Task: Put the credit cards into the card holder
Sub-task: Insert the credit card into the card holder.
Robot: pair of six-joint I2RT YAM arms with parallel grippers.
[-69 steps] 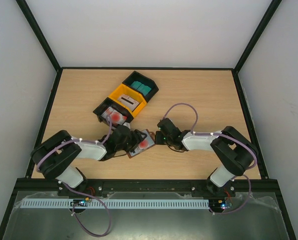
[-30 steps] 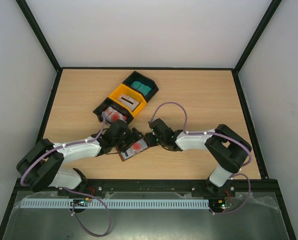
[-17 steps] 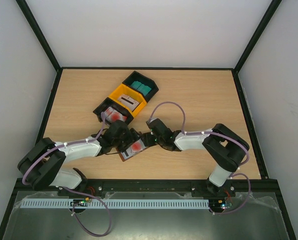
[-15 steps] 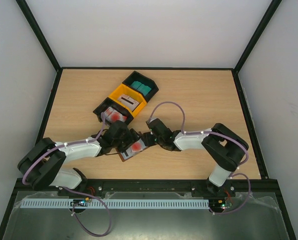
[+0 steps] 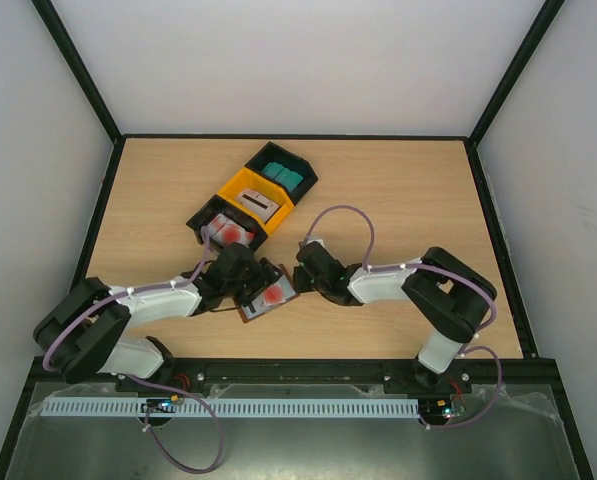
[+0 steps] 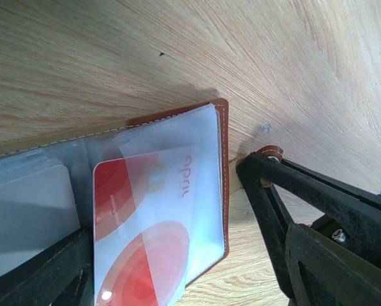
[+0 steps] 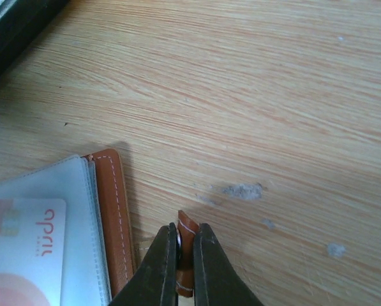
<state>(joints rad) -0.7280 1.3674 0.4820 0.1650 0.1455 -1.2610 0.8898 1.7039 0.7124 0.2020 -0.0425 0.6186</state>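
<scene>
Right wrist: "april" credit card [image 7: 24, 255]

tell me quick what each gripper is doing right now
left gripper: jaws open, over the card holder.
right gripper: jaws shut on the card holder's brown tab.

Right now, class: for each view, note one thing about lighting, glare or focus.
Top external: even, soft light, faint shadows on the table. Left wrist: a small glare dot low on the red-and-white card. Right wrist: the card holder casts a soft shadow past its corner; the black bin at top left is blurred.
</scene>
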